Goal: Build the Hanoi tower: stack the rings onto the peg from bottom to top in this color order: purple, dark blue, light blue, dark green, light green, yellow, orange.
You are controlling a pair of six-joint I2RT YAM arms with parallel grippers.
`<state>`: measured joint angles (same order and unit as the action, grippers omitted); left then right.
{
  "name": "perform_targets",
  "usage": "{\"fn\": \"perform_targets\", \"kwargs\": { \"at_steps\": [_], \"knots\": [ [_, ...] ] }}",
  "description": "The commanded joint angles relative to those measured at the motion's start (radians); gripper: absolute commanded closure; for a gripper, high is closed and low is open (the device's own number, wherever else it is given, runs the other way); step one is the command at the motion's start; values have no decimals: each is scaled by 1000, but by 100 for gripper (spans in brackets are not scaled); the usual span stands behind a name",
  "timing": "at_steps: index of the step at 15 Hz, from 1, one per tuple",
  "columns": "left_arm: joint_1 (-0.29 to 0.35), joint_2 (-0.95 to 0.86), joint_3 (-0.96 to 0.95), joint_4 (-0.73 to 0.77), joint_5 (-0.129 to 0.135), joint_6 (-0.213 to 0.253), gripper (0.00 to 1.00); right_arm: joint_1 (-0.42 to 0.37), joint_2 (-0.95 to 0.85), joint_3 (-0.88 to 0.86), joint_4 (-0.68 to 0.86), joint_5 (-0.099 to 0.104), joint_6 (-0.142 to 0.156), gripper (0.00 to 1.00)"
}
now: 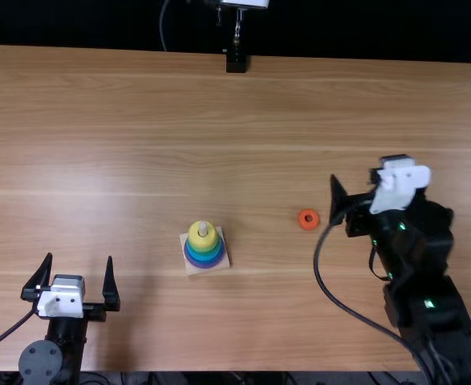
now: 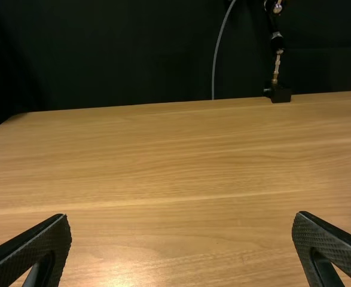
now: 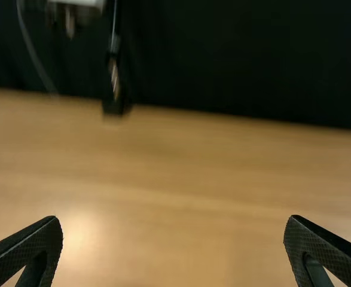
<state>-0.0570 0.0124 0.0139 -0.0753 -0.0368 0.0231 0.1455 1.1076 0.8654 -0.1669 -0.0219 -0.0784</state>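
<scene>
Spreading across most of the top view, the light brown wooden table [image 1: 259,120] has long parallel grain, with its far edge straight against a dark backdrop [image 1: 363,32]. A wide strip of wood runs from the tower to that edge, and another lies between the two grippers. The right gripper [image 1: 355,173] hangs right of the tower, beyond the orange ring, its jaws wide apart with nothing between them. Near the left corner of the near edge, the left gripper [image 1: 79,258] points toward the far side, its jaws likewise spread and holding nothing. Both have tapered black fingers, finely ribbed on their faces in the wrist views. A thin black stand [image 1: 236,61] meets the far edge.

The tower sits left of the table's middle: a square, pale base [image 1: 224,258], slightly turned, carries smooth round rings narrowing upward from purple and blue through light blue and green to a yellow ring [image 1: 204,243], where the peg's pale tip [image 1: 203,229] pokes through. The small, thick orange ring [image 1: 301,219] lies flat on the wood, its hole facing up, between tower and right gripper.
</scene>
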Motion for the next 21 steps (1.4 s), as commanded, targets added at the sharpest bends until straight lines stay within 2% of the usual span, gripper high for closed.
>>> {"fn": "perform_targets", "kwargs": {
  "at_steps": [1,3,5,12,13,21],
  "knots": [
    [5,-12,-14,-52,-2,10,0,29,95,72,-75,-15,-12,0],
    [5,-12,-14,-52,-2,10,0,31,259,152,-243,-17,-6,0],
    [5,-12,-14,-52,-2,10,0,31,362,187,-309,-19,-4,0],
    [5,-12,-14,-52,-2,10,0,31,534,192,-315,-24,-4,0],
    [5,-12,-14,-52,-2,10,0,39,551,192,-313,-30,-3,0],
    [5,-12,-14,-52,-2,10,0,108,673,227,-302,-28,5,0]
  ]
}}
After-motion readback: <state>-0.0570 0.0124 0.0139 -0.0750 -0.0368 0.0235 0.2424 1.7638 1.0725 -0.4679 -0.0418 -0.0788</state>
